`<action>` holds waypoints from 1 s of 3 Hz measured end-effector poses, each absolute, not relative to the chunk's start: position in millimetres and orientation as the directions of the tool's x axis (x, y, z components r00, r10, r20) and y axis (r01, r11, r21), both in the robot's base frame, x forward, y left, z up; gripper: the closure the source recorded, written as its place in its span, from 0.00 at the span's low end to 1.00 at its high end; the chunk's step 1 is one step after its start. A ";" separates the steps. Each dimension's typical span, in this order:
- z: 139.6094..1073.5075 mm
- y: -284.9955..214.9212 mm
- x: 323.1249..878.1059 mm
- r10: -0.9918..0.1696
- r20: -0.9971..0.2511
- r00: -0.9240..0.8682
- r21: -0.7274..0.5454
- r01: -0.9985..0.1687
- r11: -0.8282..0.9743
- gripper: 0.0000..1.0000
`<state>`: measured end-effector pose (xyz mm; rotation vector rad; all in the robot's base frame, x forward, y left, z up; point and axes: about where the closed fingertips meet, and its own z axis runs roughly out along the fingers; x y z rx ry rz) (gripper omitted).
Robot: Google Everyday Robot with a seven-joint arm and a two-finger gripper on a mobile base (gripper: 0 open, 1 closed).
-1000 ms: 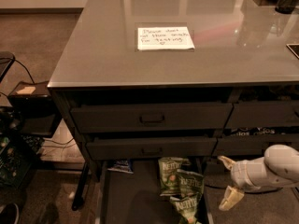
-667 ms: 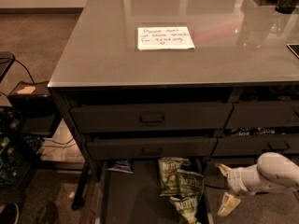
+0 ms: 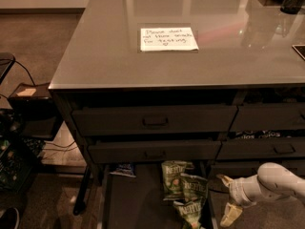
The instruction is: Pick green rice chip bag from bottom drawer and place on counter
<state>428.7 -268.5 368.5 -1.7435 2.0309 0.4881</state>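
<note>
1. While the arm reaches in from the lower right edge of the camera view, the gripper [image 3: 228,198] hangs low beside the pulled-out bottom drawer [image 3: 138,202]. Its two pale fingers are spread apart with nothing between them.
2. Just left of the gripper and apart from it, the green rice chip bag [image 3: 193,190] lies in the drawer's right side, seemingly among other crumpled green bags.
3. Farther left of the gripper, a small blue packet [image 3: 123,170] sits at the drawer's back.
4. Well above the gripper, the counter [image 3: 105,56] bears a white note [image 3: 168,38].
</note>
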 end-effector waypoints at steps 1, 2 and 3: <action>350.3 -264.3 421.0 -0.840 -0.526 -0.132 0.009 -0.989 0.150 0.00; 330.3 -249.2 413.4 -0.812 -0.566 -0.144 0.039 -0.988 0.148 0.00; 316.6 -227.8 408.9 -0.773 -0.616 -0.150 0.076 -0.988 0.131 0.00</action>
